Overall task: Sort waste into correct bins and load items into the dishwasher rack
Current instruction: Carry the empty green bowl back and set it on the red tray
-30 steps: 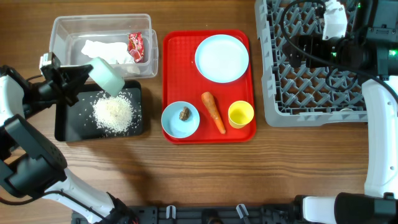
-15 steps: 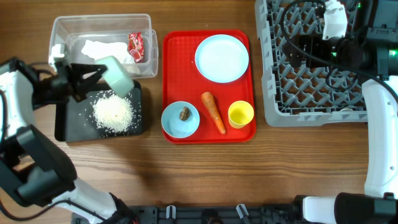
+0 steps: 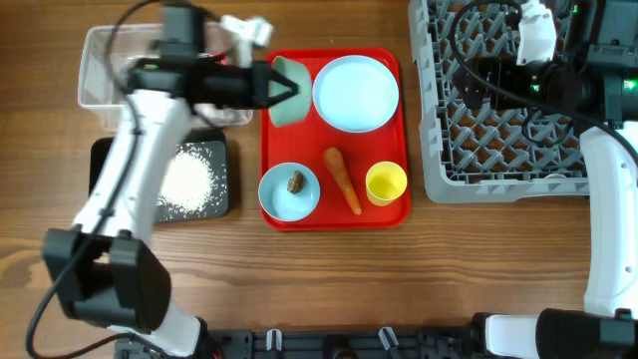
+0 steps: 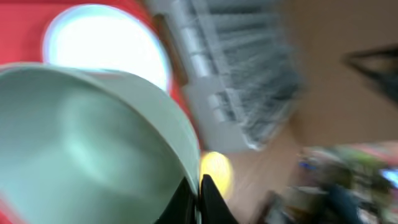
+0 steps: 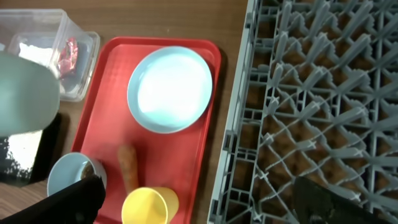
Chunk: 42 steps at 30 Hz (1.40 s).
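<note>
Two arms share one wooden table [image 3: 329, 279]. The biggest thing on it is the grey dishwasher rack [image 3: 469, 140], far to the right, and no dish shows in it. Next is the red tray [image 3: 289, 140] in the middle. Left of that sit the clear tub [image 3: 100, 70] and, nearer the robot, the black tray [image 3: 104, 158].

On the red tray lie the plate [image 3: 356, 93], the blue bowl [image 3: 274, 194], the carrot [image 3: 342, 179] and the yellow cup [image 3: 386, 183]. The green bowl [image 3: 289, 78] is not lying down. The left gripper [image 3: 267, 82] pinches its rim tight and holds it on its side, up over the far left corner of the red tray, just beside the plate. It looks empty inside.

Small things last: rice [image 3: 189, 184] is in the black tray, the wrapper [image 5: 68, 53] and tissue [image 5: 34, 51] are in the clear tub, and a brown lump [image 3: 296, 182] sits in the blue bowl.

The right gripper [image 5: 199, 193] hangs over the rack with its fingers spread wide and nothing in them.

I think the step now is setting the green bowl down on the red tray. The next move would need to lower it onto the tray, left of the plate, and only then let go.

The table top is brown wood with lines in it. The room past it is too blurry to tell.
</note>
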Motion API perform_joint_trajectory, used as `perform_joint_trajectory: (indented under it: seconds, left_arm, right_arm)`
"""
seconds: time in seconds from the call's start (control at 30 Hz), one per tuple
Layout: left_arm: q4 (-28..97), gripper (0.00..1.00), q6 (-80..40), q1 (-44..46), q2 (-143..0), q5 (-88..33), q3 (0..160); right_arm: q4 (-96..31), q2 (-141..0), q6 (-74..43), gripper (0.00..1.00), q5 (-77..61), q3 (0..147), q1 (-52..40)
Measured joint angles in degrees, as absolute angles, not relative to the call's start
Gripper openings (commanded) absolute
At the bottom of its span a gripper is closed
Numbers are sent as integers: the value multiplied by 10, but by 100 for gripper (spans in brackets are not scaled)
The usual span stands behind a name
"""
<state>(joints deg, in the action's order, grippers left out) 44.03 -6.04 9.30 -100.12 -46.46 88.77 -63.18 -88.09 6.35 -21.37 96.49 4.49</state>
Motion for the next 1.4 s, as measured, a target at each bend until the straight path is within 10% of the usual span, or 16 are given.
perform_joint_trajectory:
  seconds: [0.4,1.1,1.2,1.3,1.4]
  left_arm:
    - [402,4,-101,313,-1035,4,888]
    - [401,6,-86,329,-1153,124,888]
    - [401,18,-84,327,-1160,131,888]
    - [401,60,-80,324,-1164,137,888]
    - [401,73,-78,322,-1164,140,888]
  right_arm:
    - [-639,-881,62,100,-213,965,45]
    - [-660,-881,62,100,-213,965,45]
    - [-663,-881,62,100,-213,965,45]
    - [-665,-881,62,100,-213,965,45]
    - [-665,-881,62,100,-212,965,45]
